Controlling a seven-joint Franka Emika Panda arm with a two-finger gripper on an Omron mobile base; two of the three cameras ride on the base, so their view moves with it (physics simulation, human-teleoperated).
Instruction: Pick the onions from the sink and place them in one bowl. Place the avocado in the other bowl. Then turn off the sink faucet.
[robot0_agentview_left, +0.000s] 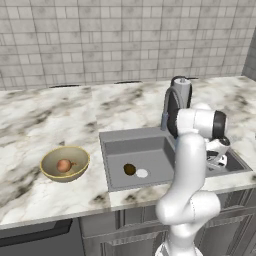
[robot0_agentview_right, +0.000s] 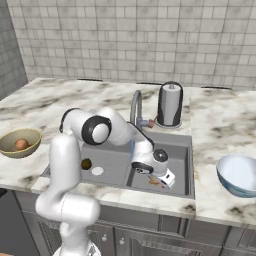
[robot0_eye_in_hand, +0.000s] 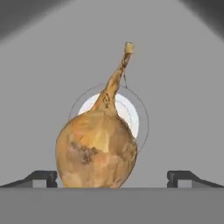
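Reaching down into the right basin of the sink (robot0_agentview_right: 172, 142), the tool (robot0_agentview_right: 159, 181) is held with its jaws spread wide and nothing pinched. In the hand view the second onion (robot0_eye_in_hand: 97, 151) is seen lying between the two finger tips (robot0_eye_in_hand: 41, 178), over the white drain disc (robot0_eye_in_hand: 129, 113), its stalk pointing toward 12 o'clock.

One onion (robot0_agentview_left: 63, 165) is already lodged in the yellow bowl (robot0_agentview_left: 50, 172) on the desk (robot0_agentview_left: 45, 120), at 9 o'clock from the sink. The avocado (robot0_agentview_left: 129, 169) is left in the left basin beside its drain. The blue-white bowl (robot0_agentview_right: 231, 186) is waiting at 3 o'clock. The faucet (robot0_agentview_right: 135, 105) is arched at 12 o'clock behind the basins, next to a dark canister (robot0_agentview_right: 170, 105).

The step in hand is judged to be the pick of the second onion. A little more descent, then a closing across the round body rather than the stalk, is called for; a roll off the pads could be provoked otherwise.

Room is tight: basin walls are close on the 3 and 6 o'clock sides, so a straight lift is advised before any swing toward 9 o'clock, and the gooseneck should be cleared.
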